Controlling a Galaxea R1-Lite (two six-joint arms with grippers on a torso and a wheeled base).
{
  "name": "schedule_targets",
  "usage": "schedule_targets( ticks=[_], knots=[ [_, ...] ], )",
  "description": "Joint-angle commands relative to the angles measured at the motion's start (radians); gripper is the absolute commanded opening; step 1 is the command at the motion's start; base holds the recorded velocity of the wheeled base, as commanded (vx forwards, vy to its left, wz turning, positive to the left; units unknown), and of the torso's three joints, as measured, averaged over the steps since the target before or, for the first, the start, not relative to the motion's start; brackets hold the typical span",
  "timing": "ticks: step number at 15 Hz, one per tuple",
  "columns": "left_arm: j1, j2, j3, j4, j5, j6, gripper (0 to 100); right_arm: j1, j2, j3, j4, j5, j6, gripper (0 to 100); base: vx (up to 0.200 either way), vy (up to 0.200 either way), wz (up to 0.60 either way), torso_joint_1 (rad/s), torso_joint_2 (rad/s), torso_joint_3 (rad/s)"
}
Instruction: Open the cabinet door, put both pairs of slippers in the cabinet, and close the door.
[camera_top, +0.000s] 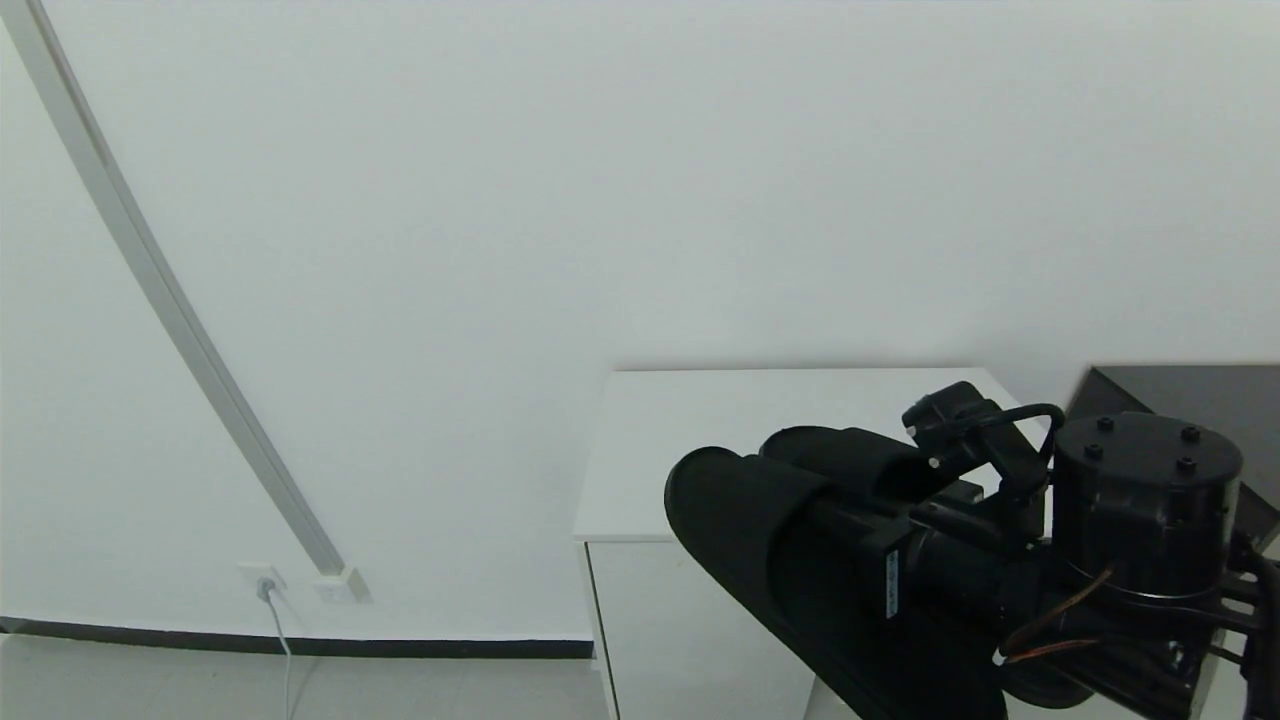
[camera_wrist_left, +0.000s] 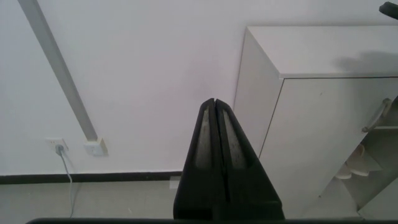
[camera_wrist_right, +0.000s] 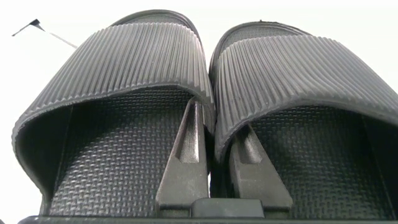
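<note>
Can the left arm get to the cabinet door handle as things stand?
Probably yes: the left gripper is shut on nothing, and the left wrist view shows open space between it and the handle on the cabinet front.

The head camera looks forward at the wall (camera_top: 600, 200), with the cabinet (camera_top: 760, 440) near on the right. The left wrist camera faces that same cabinet (camera_wrist_left: 323, 137) and the wall socket (camera_wrist_left: 57, 146) from lower and closer in. The right wrist camera sits hard against the slippers (camera_wrist_right: 137, 68).
</note>
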Motion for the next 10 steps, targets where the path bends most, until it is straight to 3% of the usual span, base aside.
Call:
schedule_targets(
  ticks=[1,8,10],
  knots=[
    [0.000,0.001,0.000,0.000,0.000,-0.001,0,0.007,0.005,0.001,0.001,0.000,0.000,0,-0.200,0.000,0.00,0.022,0.00,0.002],
    [0.000,0.001,0.000,0.000,0.000,-0.001,0,0.008,0.005,0.001,-0.001,0.000,0.000,0,-0.200,0.000,0.00,-0.004,0.00,0.004],
    [0.000,0.001,0.000,0.000,0.002,-0.001,0,0.008,0.006,0.001,-0.001,0.000,0.000,0,0.000,0.000,0.00,0.000,0.00,0.000]
  ],
)
